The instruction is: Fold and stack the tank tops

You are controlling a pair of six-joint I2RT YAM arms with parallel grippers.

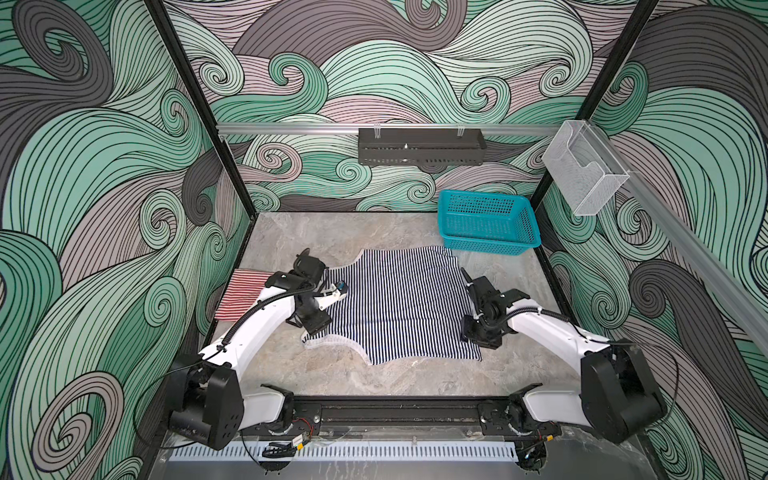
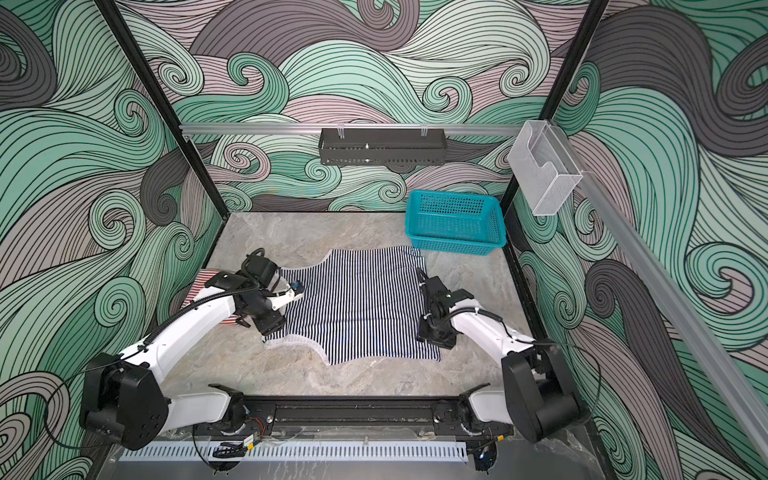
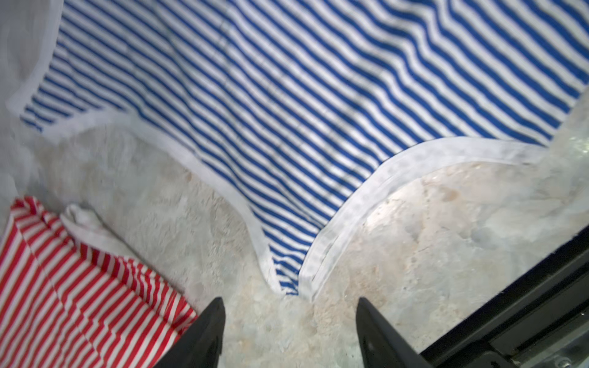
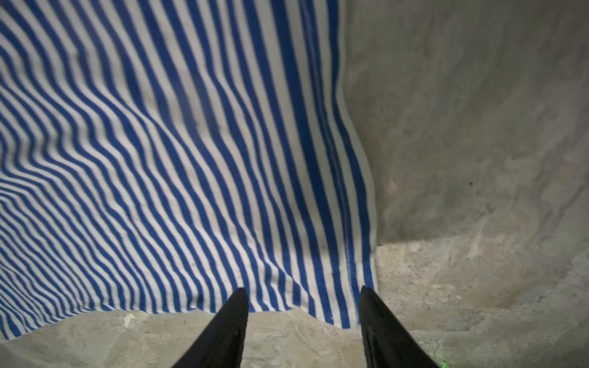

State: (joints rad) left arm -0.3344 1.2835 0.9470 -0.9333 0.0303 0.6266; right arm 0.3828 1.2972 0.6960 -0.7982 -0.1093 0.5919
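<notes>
Left wrist view shows the left gripper point(image 3: 290, 301) spread and empty, with a white-trimmed strap of the navy top point(image 3: 287, 111) ending just ahead of its fingers and the red top point(image 3: 73, 286) beside one finger. The right gripper point(image 4: 302, 289) is also spread, holding nothing, at the navy top's hem corner. In both top views the navy top lies flat on the table point(image 1: 332, 374), the left arm point(image 1: 257, 328) hides part of the red top, and a basket point(image 1: 486, 245) sits just beside the navy top's far corner.
</notes>
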